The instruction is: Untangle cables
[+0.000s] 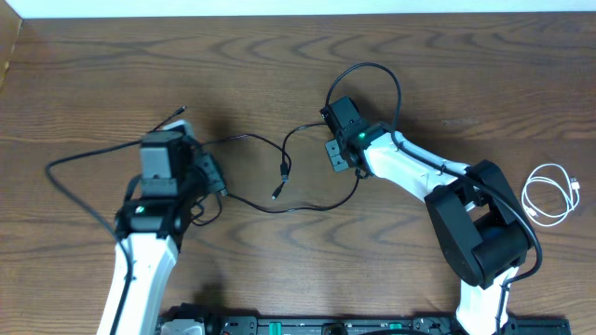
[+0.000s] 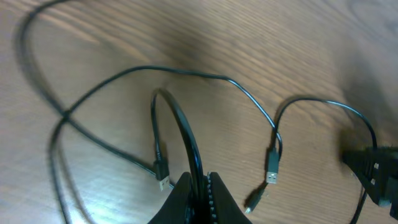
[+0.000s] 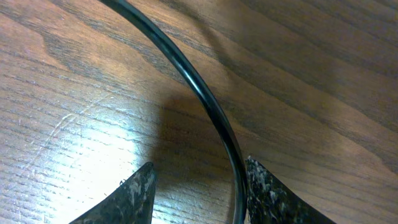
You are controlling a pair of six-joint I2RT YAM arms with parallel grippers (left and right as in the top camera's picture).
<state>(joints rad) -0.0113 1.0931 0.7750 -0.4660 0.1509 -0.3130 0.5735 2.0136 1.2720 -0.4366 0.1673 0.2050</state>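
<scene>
Several thin black cables (image 1: 251,139) lie crossed on the wooden table between the two arms, with plug ends near the middle (image 1: 282,177). My left gripper (image 1: 216,179) is shut on one black cable (image 2: 186,140), which arches up out of the jaws (image 2: 200,186). USB plugs (image 2: 272,171) lie on the table just ahead of it. My right gripper (image 1: 335,156) is open, low over the table. A black cable (image 3: 199,93) runs between its fingers (image 3: 199,171), touching the inside of the right finger. The short white cable (image 1: 549,191) lies coiled, apart, at the far right.
A long black cable loop (image 1: 56,172) curves out to the left of the left arm. The right arm's own thicker wire (image 1: 386,79) arcs above its wrist. The right gripper shows at the right edge of the left wrist view (image 2: 373,174).
</scene>
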